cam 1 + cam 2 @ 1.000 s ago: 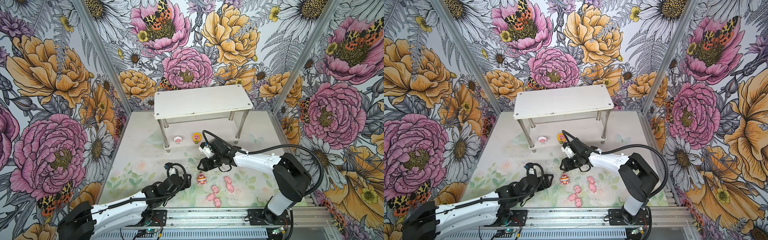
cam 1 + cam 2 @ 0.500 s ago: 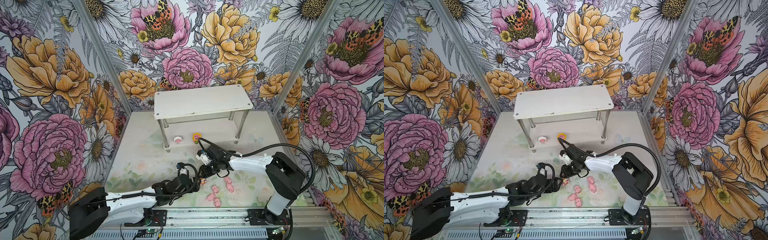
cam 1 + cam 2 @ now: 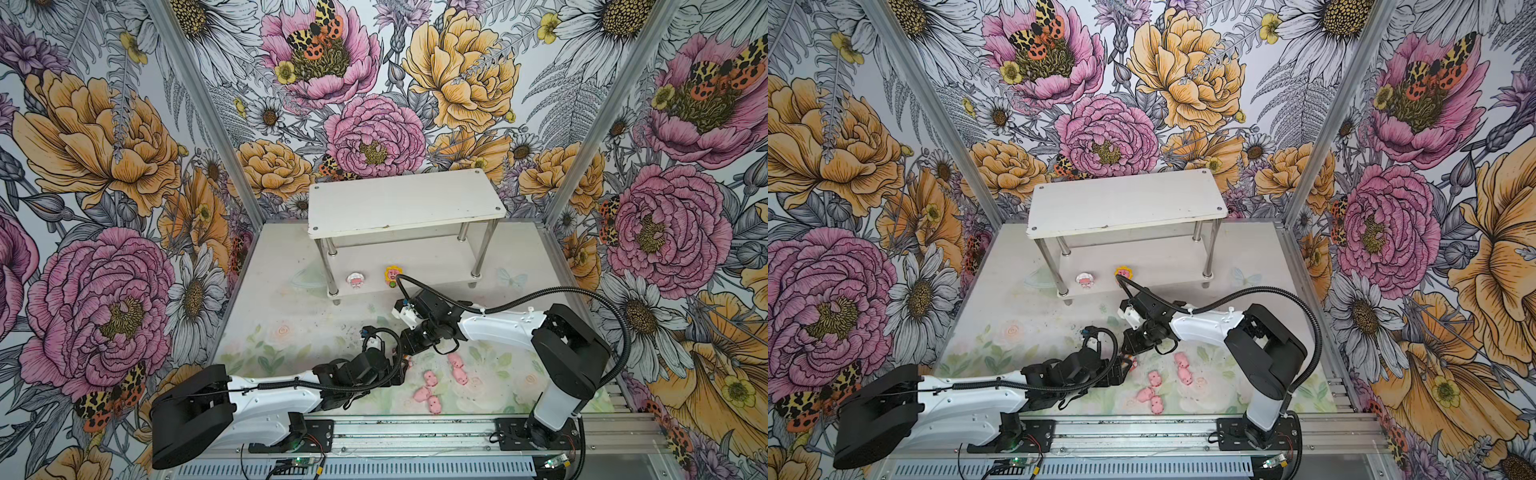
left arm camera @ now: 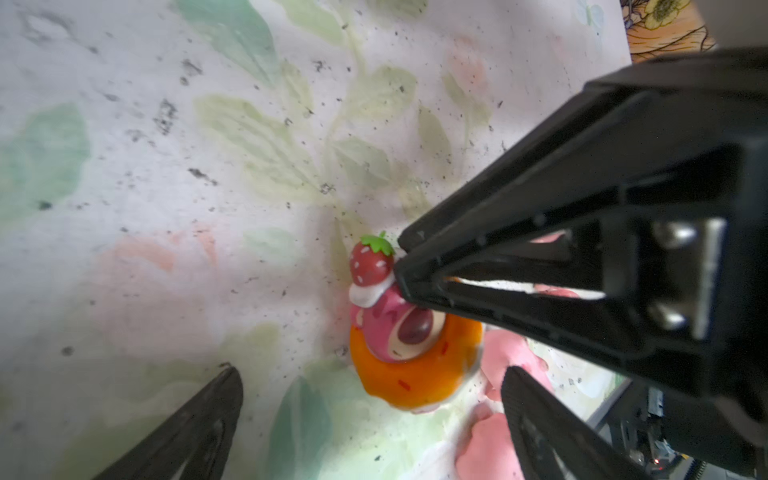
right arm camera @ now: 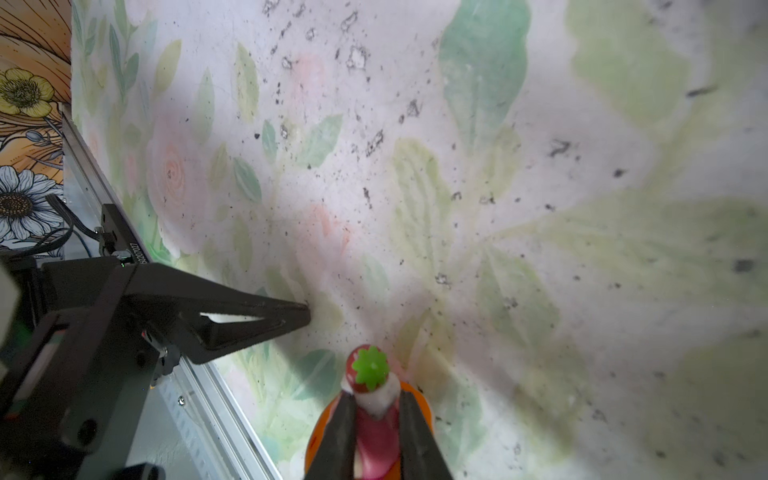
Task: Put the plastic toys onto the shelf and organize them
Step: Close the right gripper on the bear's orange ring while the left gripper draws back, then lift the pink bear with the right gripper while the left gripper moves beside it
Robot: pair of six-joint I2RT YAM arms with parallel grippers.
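- Risk: we see right gripper [image 5: 376,401] pinching orange figure [image 4: 415,365] by its narrow head, on the mat [image 5: 540,166], well short of shelf [image 3: 407,203].
- Slip or tip, we think; left gripper [image 4: 372,374], wide open, empty, crowds it.

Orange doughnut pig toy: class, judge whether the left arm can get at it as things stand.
Probably only partly. The left gripper stands open with the orange toy right at its fingertips, so reach looks fine, but the right gripper pinches the toy's head, crowding any grasp.
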